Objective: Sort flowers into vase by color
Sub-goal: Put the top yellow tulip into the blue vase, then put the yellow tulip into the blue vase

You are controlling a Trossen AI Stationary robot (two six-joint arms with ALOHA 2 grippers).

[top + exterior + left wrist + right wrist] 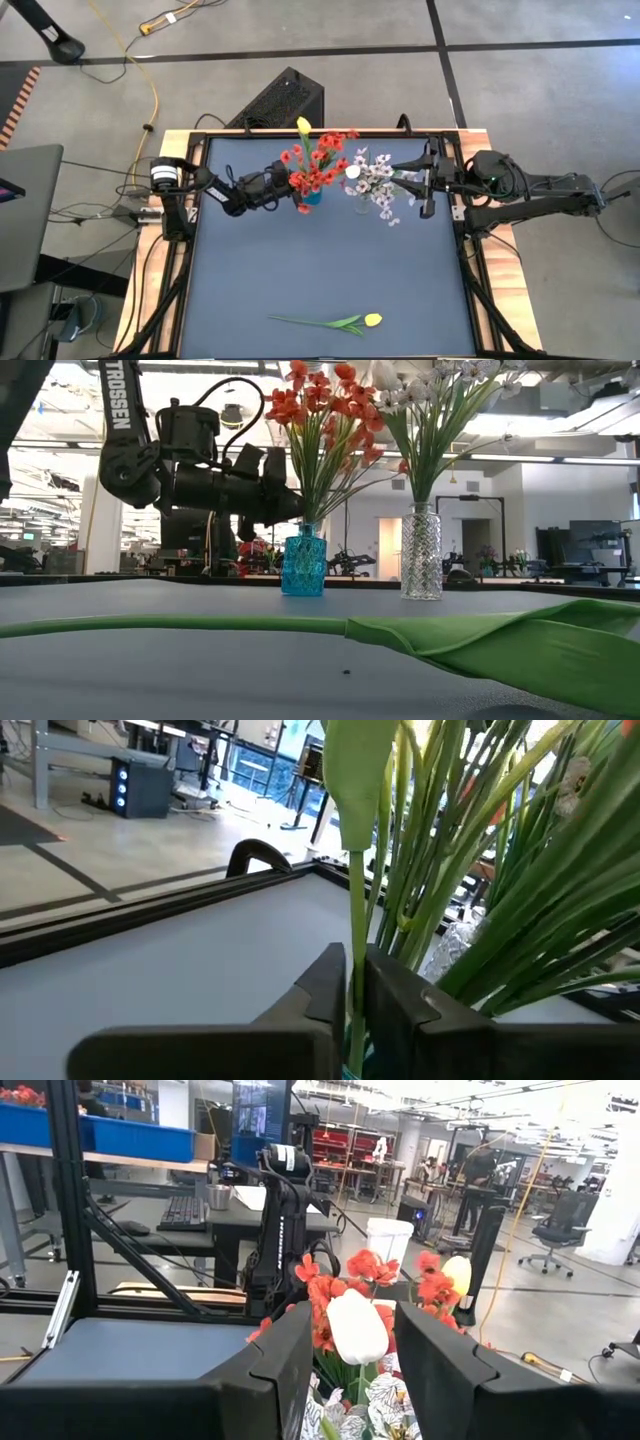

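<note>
We log 1 left gripper (352, 1005), jaws clamped on the thin green stem of a yellow tulip (303, 126) at the blue glass vase (303, 561); right gripper (355, 1370), jaws apart and empty, facing a white tulip (357, 1326) in the clear vase (421, 552); 1 yellow tulip (372, 320) lying on the table's near side

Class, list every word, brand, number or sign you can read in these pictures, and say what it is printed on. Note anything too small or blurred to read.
"TROSSEN": white letters running down the dark left arm in the low view.
Marks on the black post in the right wrist view: too blurred to read.
Monitor screens in the room behind: too small to read.
Nothing else legible in any view.
</note>
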